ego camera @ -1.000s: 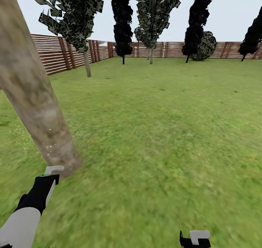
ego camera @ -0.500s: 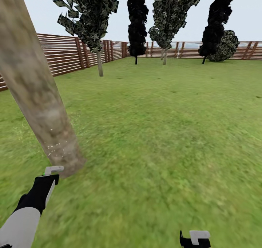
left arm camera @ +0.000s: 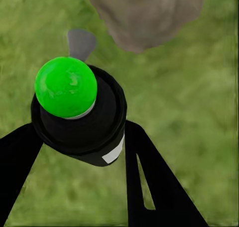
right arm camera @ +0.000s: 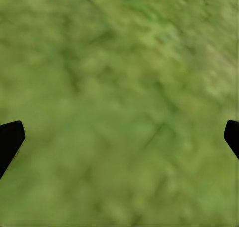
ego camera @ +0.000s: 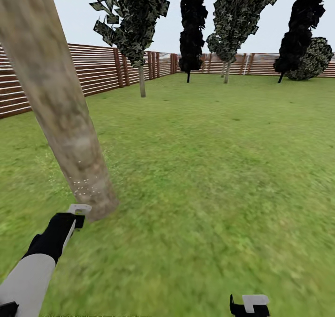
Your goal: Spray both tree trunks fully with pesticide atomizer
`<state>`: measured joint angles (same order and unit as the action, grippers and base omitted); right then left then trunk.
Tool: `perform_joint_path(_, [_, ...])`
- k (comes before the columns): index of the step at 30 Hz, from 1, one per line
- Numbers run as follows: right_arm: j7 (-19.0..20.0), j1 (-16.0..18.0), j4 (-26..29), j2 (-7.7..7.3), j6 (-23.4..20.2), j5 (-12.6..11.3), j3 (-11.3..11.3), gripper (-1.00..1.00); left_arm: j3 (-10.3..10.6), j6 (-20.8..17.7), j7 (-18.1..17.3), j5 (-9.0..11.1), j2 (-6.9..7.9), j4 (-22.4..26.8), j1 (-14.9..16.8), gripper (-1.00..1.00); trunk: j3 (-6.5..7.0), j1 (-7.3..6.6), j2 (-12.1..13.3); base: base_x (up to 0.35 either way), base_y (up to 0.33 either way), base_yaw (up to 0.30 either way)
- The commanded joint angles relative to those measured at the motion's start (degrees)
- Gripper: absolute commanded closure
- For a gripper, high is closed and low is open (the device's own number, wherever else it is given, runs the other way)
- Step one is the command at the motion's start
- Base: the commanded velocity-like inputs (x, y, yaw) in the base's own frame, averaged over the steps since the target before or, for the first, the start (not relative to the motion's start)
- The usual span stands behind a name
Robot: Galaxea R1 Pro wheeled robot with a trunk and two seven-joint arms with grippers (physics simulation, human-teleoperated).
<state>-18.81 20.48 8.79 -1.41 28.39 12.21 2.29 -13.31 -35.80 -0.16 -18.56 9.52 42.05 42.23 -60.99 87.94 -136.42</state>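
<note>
We hold the pesticide atomizer clamped between the fingers of the left gripper, near the base of the tree trunk, and should sweep the nozzle slowly upward past the white specks. The right gripper is wide open and empty over the lawn; its tips are cut off, the trunk's far side is hidden, and we cannot pick out the second tree.

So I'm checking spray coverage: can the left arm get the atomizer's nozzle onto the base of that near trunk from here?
Probably yes. The left gripper holds the atomizer right beside the foot of the trunk, with bare grass between them. White specks already dot the bark low down.
</note>
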Motion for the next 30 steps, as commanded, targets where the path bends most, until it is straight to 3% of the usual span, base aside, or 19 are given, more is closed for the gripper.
perform_joint_path(1, [0.0, 0.0, 0.0, -0.02, 0.0, 0.0, 0.0, -1.0, 1.2, -1.6, -0.5, -0.5, -0.11, 0.0, 2.1, 1.0, -0.01, 0.0, 0.0, 0.0, 0.0, 0.04])
perform_joint_path(5, [0.1, 0.0, 0.0, -0.08, 0.0, 0.0, 0.0, -1.0, 1.8, -2.6, -7.2, -0.9, 0.39, 0.0, 6.6, 1.0, -0.01, 0.0, 0.0, 0.0, 0.0, 0.009])
perform_joint_path(7, [0.1, 0.0, 0.0, -0.09, 0.0, 0.0, 0.0, -1.0, 1.6, -2.8, -8.2, -0.7, 4.24, 0.0, 7.5, 1.0, -0.01, 0.0, 0.0, 0.0, 0.0, 0.0])
perform_joint_path(9, [0.1, 0.0, 0.0, -0.09, 0.0, 0.0, 0.0, -1.0, 1.6, -2.8, -8.9, -0.5, 6.63, 0.0, 7.7, 1.0, -0.01, 0.0, 0.0, 0.0, 0.0, 0.0])
perform_joint_path(11, [0.1, 0.0, 0.0, -0.09, 0.0, 0.0, 0.0, -1.0, 1.8, -2.7, -13.7, -0.9, 7.67, 1.4, 7.6, 1.0, -0.01, 0.0, 0.0, 0.0, 0.0, 0.0])
perform_joint_path(13, [0.2, 0.0, 0.0, -0.04, 0.0, 0.0, -0.1, -1.0, 2.4, -3.5, -15.0, -0.9, 7.73, 3.4, 7.5, 1.0, -0.01, 0.0, 0.0, 0.0, 0.0, 0.0])
perform_joint_path(15, [0.1, 0.0, 0.0, -0.11, 0.0, 0.0, 0.0, -1.0, 5.3, -7.4, -15.4, -0.8, 7.75, 7.8, 7.6, 1.0, -0.01, 0.0, 0.0, 0.0, 0.0, 0.0])
perform_joint_path(17, [0.2, 0.0, 0.0, -0.09, 0.0, 0.0, 0.0, -1.0, 5.8, -14.2, -16.2, -0.9, 8.44, 16.1, 7.5, 1.0, -0.01, 0.0, 0.0, 0.0, 0.0, 0.0])
perform_joint_path(18, [0.1, 0.0, 0.0, -0.09, 0.0, 0.0, 0.0, -1.0, 6.0, -16.2, -17.2, -0.8, 10.29, 18.2, 7.1, 1.0, -0.01, 0.0, 0.0, 0.0, 0.0, 0.0])
perform_joint_path(20, [0.1, 0.0, 0.0, -0.09, 0.0, 0.0, 0.0, -1.0, 6.2, -17.2, -19.1, -0.6, 12.25, 16.7, 6.7, 1.0, -0.01, 0.0, 0.0, 0.0, 0.0, 0.0])
perform_joint_path(22, [0.1, 0.0, 0.0, -0.09, 0.0, 0.0, 0.0, -1.0, 5.8, -14.1, -19.8, -0.8, 12.91, 11.0, 6.5, 1.0, -0.01, 0.0, 0.0, 0.0, 0.0, 0.0])
perform_joint_path(24, [0.1, 0.0, 0.0, -0.03, 0.0, 0.0, -0.1, -1.0, 5.9, -11.5, -19.8, -0.9, 12.97, 8.6, 6.5, 1.0, -0.01, 0.0, 0.0, 0.0, 0.0, 0.044])
perform_joint_path(30, [0.3, 0.0, 0.0, 0.21, 0.0, 0.0, -0.1, -1.0, 6.1, -11.3, -19.8, -0.7, 12.48, 8.7, 7.0, 1.0, -0.01, 0.0, 0.0, 0.025, 0.01, 0.166])
